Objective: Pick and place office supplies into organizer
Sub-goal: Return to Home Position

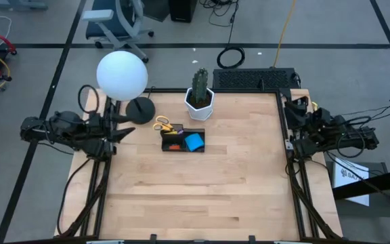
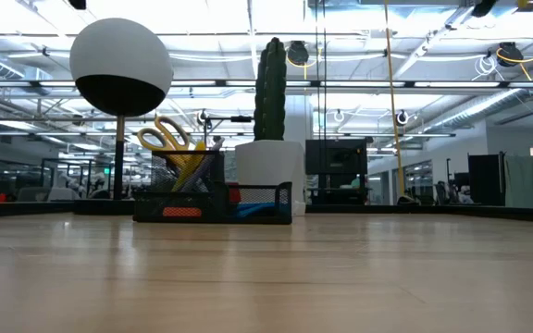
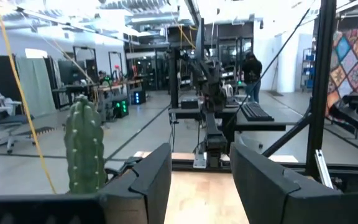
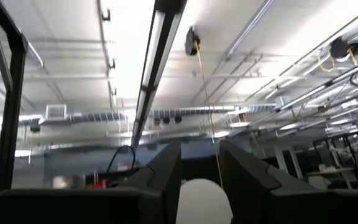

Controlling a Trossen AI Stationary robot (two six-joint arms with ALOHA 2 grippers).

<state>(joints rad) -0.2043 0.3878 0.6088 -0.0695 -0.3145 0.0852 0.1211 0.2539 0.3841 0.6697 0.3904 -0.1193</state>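
High view is looking down at a slant, low view level, over the pale wooden table (image 1: 202, 183). Both are sharing the green columnar cactus (image 1: 200, 80).

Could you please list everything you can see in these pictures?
organizer: one, black, far middle of table
scissors: one, yellow-handled, standing in organizer
sticky-note pad: one, blue, in organizer
small piece: one, red-orange, in organizer
cactus: one, green, white pot, behind organizer
lamp: one, white globe, left of cactus
keyboard: one, black, table's far right corner
person: one, dark clothes, far in room
left claw: one, dark, open, table's left edge
right claw: one, dark, open, table's right edge
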